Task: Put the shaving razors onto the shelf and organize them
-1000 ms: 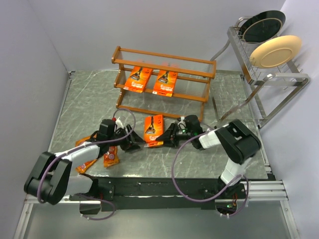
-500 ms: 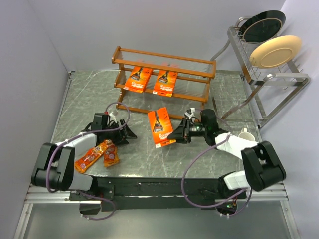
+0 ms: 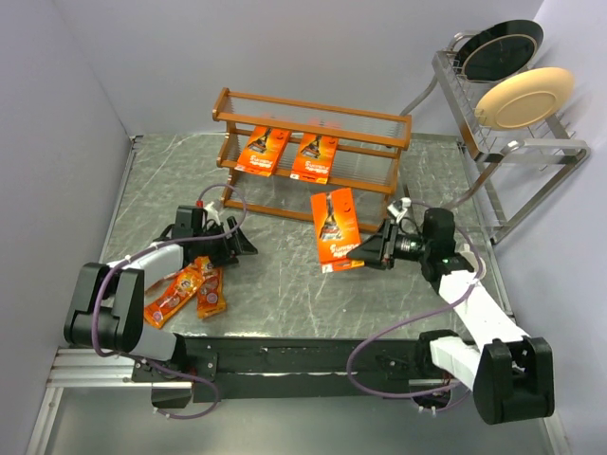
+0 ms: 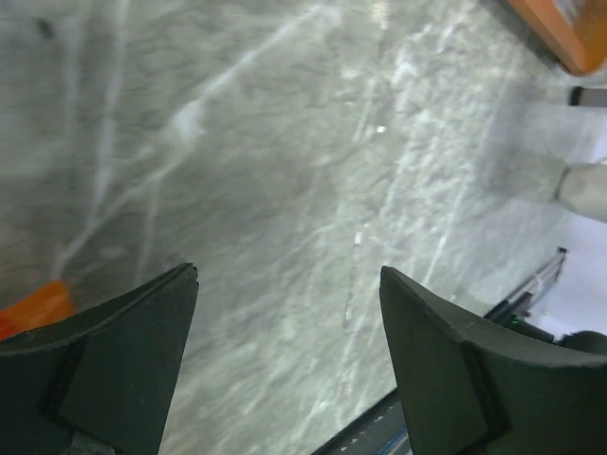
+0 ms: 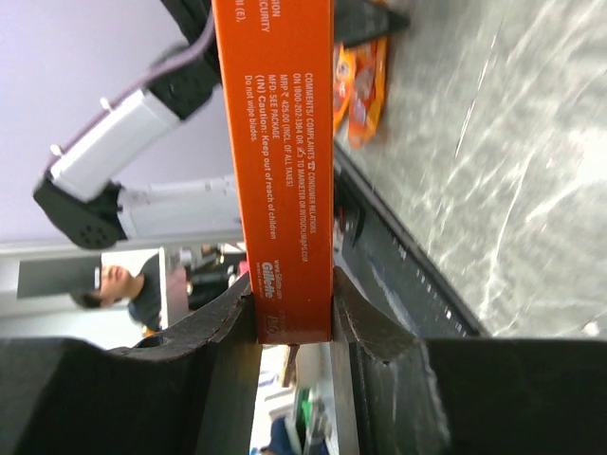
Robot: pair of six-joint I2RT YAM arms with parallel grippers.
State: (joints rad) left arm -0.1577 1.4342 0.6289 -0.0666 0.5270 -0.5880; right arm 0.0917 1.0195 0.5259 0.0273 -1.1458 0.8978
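Observation:
My right gripper is shut on a large orange razor card and holds it lifted in front of the shelf's right half; in the right wrist view the card's edge is pinched between the fingers. The orange-brown shelf stands at the back with two large razor cards lying on its middle tier. My left gripper is open and empty, low over the table at the left. Small orange blister packs lie on the table near the left arm; one corner shows in the left wrist view.
A silver plate rack with a black plate and a cream plate stands at the back right. The grey marbled table has a black rail along its near edge.
My right gripper has lifted the large razor card off the table and carried it right and back toward the shelf. My left gripper has let go, opened, and drawn back to the left.

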